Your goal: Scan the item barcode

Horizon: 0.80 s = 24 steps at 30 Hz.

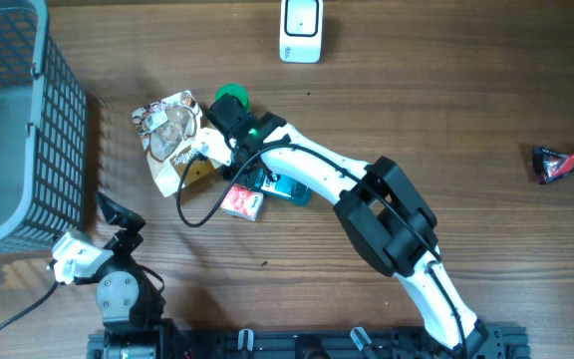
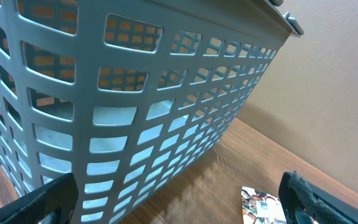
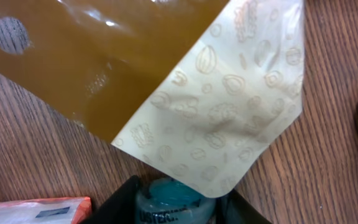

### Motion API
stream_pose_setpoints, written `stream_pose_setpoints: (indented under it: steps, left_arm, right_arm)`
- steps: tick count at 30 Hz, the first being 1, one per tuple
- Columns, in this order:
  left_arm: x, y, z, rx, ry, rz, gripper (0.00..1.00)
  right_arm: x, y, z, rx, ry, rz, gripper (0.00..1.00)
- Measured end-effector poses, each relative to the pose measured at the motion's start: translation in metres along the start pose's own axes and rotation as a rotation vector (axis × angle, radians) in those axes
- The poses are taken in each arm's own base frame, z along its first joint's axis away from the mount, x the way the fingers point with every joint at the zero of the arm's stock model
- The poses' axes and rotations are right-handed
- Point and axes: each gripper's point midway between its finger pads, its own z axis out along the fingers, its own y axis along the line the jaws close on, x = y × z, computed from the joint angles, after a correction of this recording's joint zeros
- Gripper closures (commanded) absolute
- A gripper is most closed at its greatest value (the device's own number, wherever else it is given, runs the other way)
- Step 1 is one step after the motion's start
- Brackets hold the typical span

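Overhead alone shows the scanner (image 1: pixel 300 30). Right wrist shows the pouch (image 3: pixel 229 112) corner at the right gripper (image 3: pixel 180 202), grip unclear. The left gripper (image 2: pixel 179 199) is spread wide.

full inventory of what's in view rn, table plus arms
basket: 1, grey-blue mesh, far left
scanner: 1, white, top centre
snack pouch: 1, cream with print, centre-left
green round item: 1, green, behind the right wrist, partly hidden
red packet: 1, red-pink, centre, below the right arm
teal bottle: 1, teal, beside the red packet, partly under the arm
dark wrapper: 1, black and red, far right
table: 1, brown wood
left gripper: 1, black, open, beside the basket
right gripper: 1, black, at the pouch's edge, grip unclear
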Motion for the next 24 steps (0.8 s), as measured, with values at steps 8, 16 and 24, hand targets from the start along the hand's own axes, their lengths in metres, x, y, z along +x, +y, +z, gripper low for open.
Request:
stream_pose_setpoints:
  steps: [8, 16, 24]
  left_arm:
    - [0.0, 0.0, 0.0, 0.0, 0.0, 0.0, 0.0]
    - [0.0, 0.0, 0.0, 0.0, 0.0, 0.0, 0.0]
    - [0.0, 0.0, 0.0, 0.0, 0.0, 0.0, 0.0]
  right_arm:
    - [-0.001, -0.008, -0.005, 0.039, 0.014, 0.018, 0.75]
    - [-0.025, -0.017, -0.048, 0.097, -0.067, 0.04, 0.78]
    - [-0.065, -0.028, -0.113, 0.166, -0.248, 0.131, 0.81]
